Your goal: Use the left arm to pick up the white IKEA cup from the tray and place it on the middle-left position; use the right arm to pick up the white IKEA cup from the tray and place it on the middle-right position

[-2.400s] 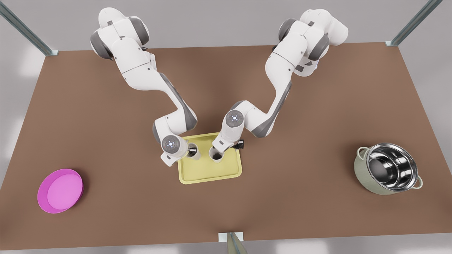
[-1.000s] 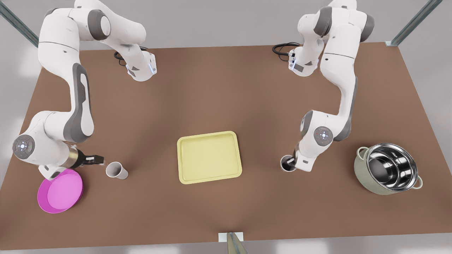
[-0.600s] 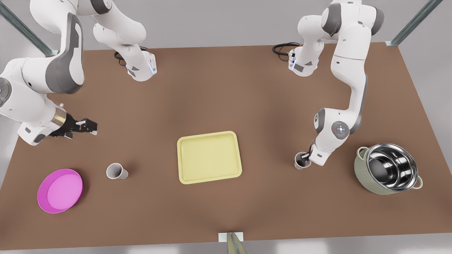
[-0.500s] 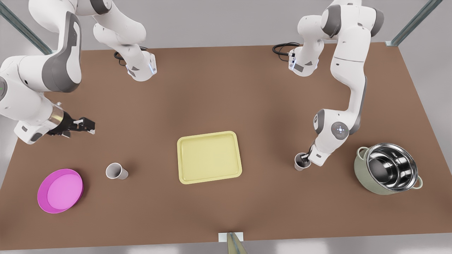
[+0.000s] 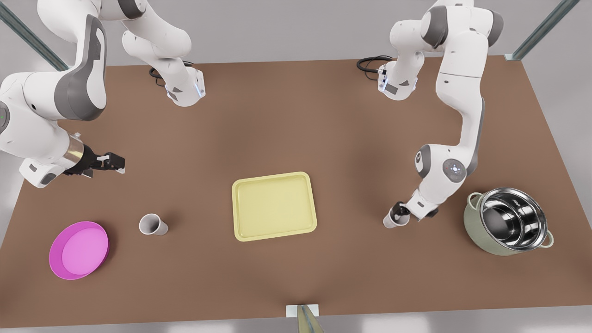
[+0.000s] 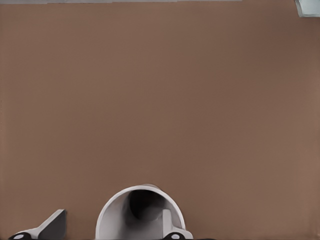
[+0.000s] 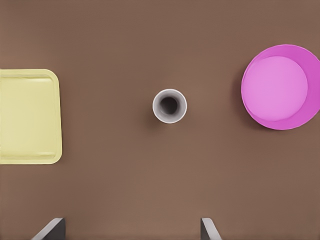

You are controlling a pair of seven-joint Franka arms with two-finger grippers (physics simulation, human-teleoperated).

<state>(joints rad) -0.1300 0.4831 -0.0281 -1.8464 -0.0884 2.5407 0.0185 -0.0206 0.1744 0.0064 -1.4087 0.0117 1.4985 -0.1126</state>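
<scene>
By pot (image 5: 472, 223) | plain white cup (image 5: 389, 222) | left jaws astride | right jaws aloft

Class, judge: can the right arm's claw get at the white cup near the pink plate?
Probably yes: the right claw hangs open over the table. The cup stands upright and alone, apart from the pink plate and the tray, with nothing between.

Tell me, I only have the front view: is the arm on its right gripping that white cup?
Observer: No. In the left wrist view, the left gripper has its jaws open, with one jaw inside the cup and the other clear of its outside wall.
Operator: And the other arm's jaws?
Observer: The right gripper is open wide. Its wrist view looks straight down on the second cup, which stands upright between the tray and the pink plate.
</scene>
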